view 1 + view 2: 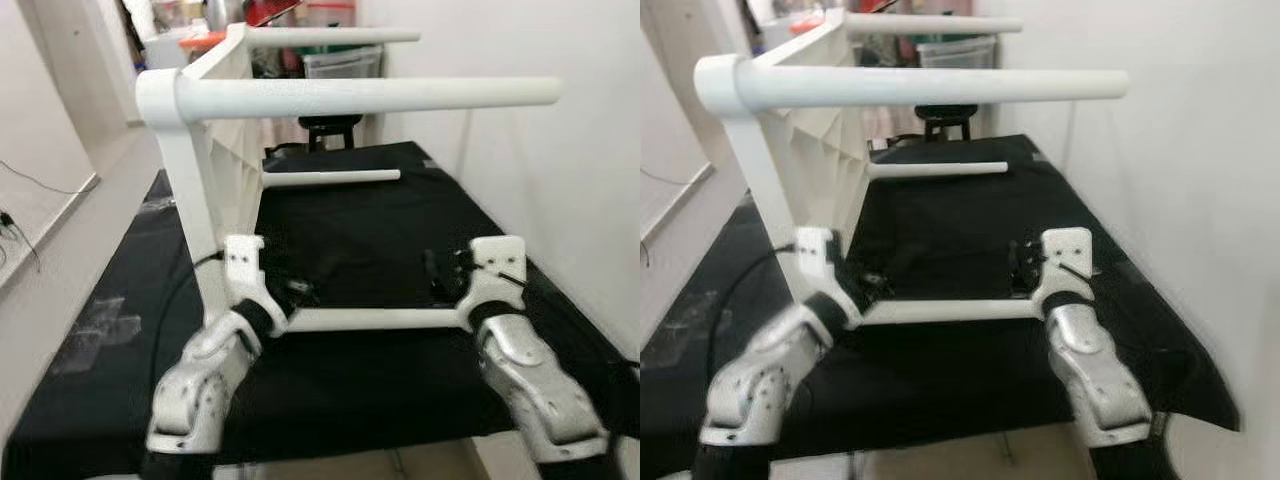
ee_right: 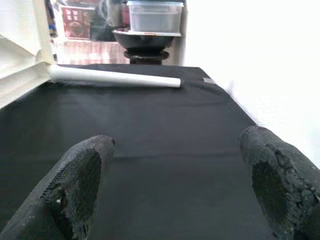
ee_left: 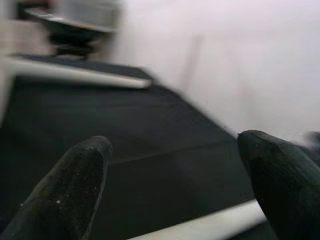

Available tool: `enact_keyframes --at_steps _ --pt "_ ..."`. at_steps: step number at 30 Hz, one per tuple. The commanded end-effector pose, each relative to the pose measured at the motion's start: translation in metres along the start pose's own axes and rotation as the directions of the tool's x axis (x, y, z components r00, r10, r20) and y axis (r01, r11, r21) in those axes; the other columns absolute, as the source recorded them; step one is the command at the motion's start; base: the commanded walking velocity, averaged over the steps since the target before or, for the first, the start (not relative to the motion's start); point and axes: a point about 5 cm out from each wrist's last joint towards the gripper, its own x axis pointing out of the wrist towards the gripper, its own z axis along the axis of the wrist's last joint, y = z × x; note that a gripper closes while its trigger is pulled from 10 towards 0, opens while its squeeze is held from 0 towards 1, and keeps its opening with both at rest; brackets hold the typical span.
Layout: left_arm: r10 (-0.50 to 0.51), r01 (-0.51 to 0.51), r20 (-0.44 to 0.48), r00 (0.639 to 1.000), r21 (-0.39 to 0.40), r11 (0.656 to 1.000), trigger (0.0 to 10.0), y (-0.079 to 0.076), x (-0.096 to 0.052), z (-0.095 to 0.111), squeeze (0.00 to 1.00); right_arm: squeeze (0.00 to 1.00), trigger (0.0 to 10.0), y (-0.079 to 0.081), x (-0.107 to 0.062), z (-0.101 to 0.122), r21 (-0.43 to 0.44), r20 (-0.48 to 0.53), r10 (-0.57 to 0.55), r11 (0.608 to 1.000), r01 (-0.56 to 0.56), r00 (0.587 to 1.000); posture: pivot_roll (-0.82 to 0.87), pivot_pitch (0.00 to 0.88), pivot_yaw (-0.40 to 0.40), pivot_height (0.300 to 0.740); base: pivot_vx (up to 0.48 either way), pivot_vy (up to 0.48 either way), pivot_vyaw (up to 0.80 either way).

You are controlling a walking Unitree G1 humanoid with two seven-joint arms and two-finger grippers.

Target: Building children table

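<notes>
Now both grippers, left gripper [image 3: 170, 185] and right gripper [image 2: 175, 185], gape wide with nothing held, flanking the nearest smooth round leg [image 1: 375, 319] of the white table [image 1: 215, 150], tipped sideways on a matte black mat [image 1: 350, 380]; a wall [image 1: 560, 180] crowds the right.

Head stereo pair looks forward and down from the near end of the black cloth [image 1: 360, 240], wall on the right. Both eyes share the white table frame [image 1: 215, 130] lying on its side at left, four legs pointing right, and both arms low in frame. Left wrist cam sits low, close to the cloth, facing far-right; blurred. Right wrist cam, equally low, faces far. Both wrist views share the far leg [image 2: 115, 77] and the dark stool [image 2: 147, 42] beyond.
</notes>
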Motion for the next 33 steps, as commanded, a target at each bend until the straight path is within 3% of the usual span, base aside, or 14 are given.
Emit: enact_keyframes --at_steps 1,4,7,8,11,16,21,26,33 --pt "0.051 -0.050 -0.017 0.999 0.020 0.999 10.0 0.006 0.000 -0.004 0.00 0.00 10.0 0.002 -0.001 -0.005 -0.017 -0.003 0.005 1.000 -0.005 1.000 -0.05 0.000 0.022 0.740 0.000 0.000 0.00" --pt "0.135 -0.131 -0.054 0.989 0.074 0.989 10.0 0.015 0.003 -0.009 0.00 0.00 10.0 0.003 -0.001 -0.006 -0.036 0.009 0.010 0.999 -0.010 1.000 -0.06 0.000 0.027 0.740 0.000 0.000 0.00" --pt "0.135 -0.131 -0.054 0.989 0.074 0.989 10.0 0.015 0.003 -0.009 0.00 0.00 10.0 0.003 -0.001 -0.006 -0.036 0.009 0.010 0.999 -0.010 1.000 -0.06 0.000 0.027 0.740 0.000 0.000 0.00" --pt "0.157 -0.151 -0.081 0.984 0.079 0.985 0.0 0.024 0.005 -0.009 0.00 0.00 10.0 0.002 -0.001 -0.002 -0.035 0.027 0.009 0.999 -0.008 1.000 -0.07 0.000 0.037 0.740 0.000 0.000 0.00" --pt "0.157 -0.151 -0.081 0.984 0.079 0.985 0.0 0.024 0.005 -0.009 0.00 0.00 10.0 0.002 -0.001 -0.002 -0.035 0.027 0.009 0.999 -0.008 1.000 -0.07 0.000 0.037 0.740 0.000 0.000 0.00" --pt "0.230 -0.214 -0.136 0.964 0.127 0.969 0.0 0.046 0.010 -0.009 0.00 0.00 10.0 -0.004 0.000 0.013 -0.031 0.086 -0.009 0.999 0.011 0.996 -0.08 0.000 0.053 0.740 0.000 0.000 0.00" --pt "0.236 -0.221 -0.117 0.965 0.127 0.967 0.0 0.045 0.014 -0.005 0.00 0.00 10.0 -0.007 0.006 0.022 -0.025 0.123 -0.021 0.999 0.024 0.992 -0.07 0.000 0.048 0.740 0.000 0.000 0.00" --pt "0.246 -0.239 -0.058 0.968 0.102 0.966 0.0 0.045 0.009 0.011 0.00 0.00 10.0 -0.007 0.013 0.033 -0.013 0.159 -0.011 1.000 0.014 0.987 -0.07 0.000 0.040 0.740 0.000 0.000 0.00" --pt "0.246 -0.240 -0.061 0.967 0.094 0.966 0.0 0.048 0.003 0.007 0.00 0.00 10.0 -0.010 0.015 0.037 -0.021 0.173 0.002 1.000 0.001 0.985 -0.07 0.000 0.034 0.740 0.000 0.000 0.00"
